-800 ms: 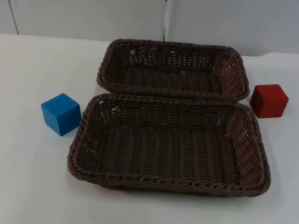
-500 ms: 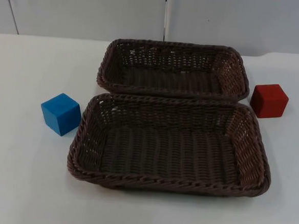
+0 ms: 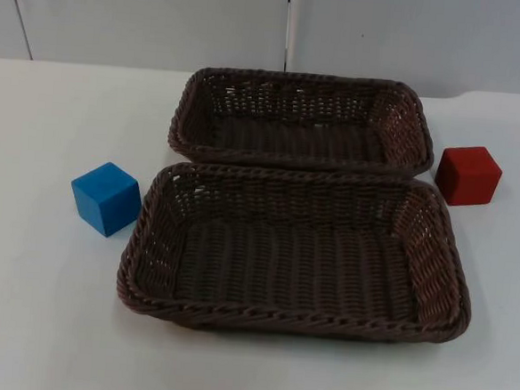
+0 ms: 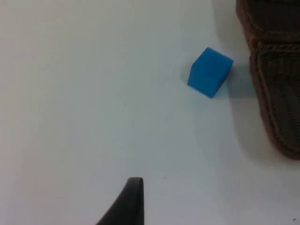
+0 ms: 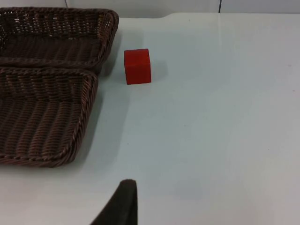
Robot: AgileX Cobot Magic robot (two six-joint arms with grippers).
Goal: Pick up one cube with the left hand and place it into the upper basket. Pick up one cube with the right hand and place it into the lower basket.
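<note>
A blue cube rests on the white table just left of the lower basket. A red cube sits right of the upper basket, close to its rim. Both brown wicker baskets hold nothing. In the left wrist view my left gripper hangs over bare table, well short of the blue cube and holding nothing. In the right wrist view my right gripper is likewise back from the red cube, with the upper basket and lower basket beside it.
The two baskets lie rim to rim in the middle of the table. A grey partition wall closes off the far edge. White table surface stretches to the left, right and front of the baskets.
</note>
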